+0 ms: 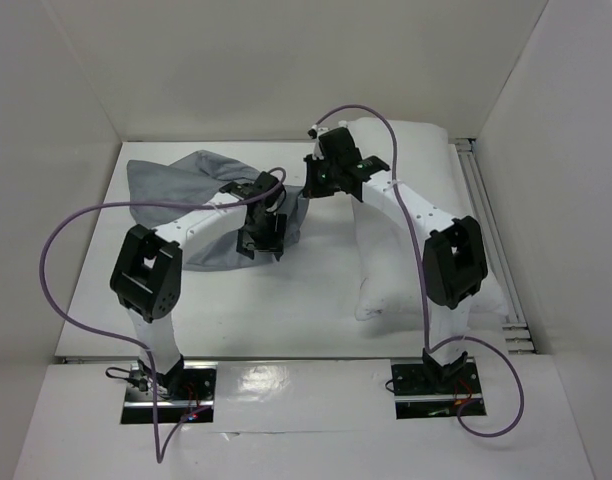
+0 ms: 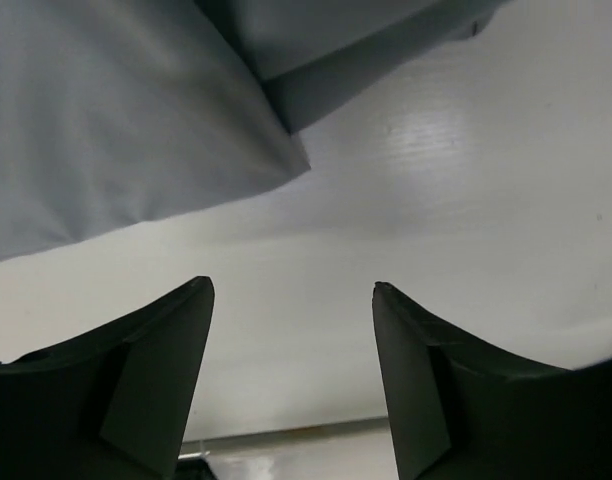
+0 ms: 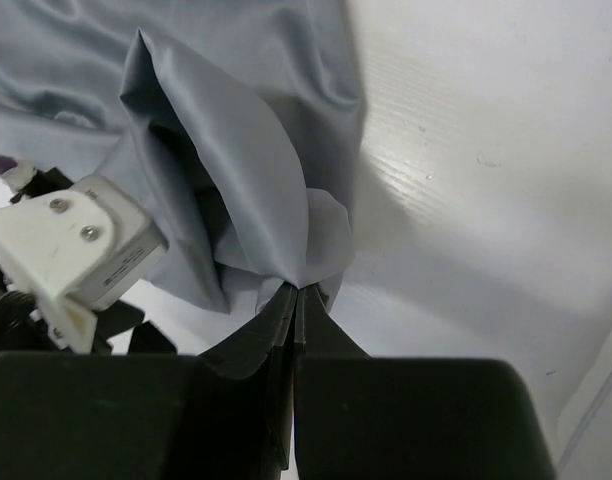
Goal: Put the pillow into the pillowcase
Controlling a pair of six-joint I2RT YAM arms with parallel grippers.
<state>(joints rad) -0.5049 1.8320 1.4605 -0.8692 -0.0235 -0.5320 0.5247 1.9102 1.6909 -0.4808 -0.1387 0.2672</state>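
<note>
My right tool (image 3: 298, 292) is clamped shut on a thin fold at the edge of the pillowcase (image 3: 236, 150), and my left tool (image 2: 291, 300) hangs apart and empty over the counter (image 2: 466, 200), grey cloth at its 11 o'clock. From above, the pillowcase lies crumpled toward the counter's 10 o'clock, the pillow (image 1: 381, 265) along 3 o'clock. I judge the case light, floppy and slick, best held by its hem beside the mouth; the pillow soft and bulky, best pinched at a corner.

A white table (image 1: 286, 310) stands boxed by plain white walls (image 1: 286, 60) on three sides; soft glare marks its near edge.
</note>
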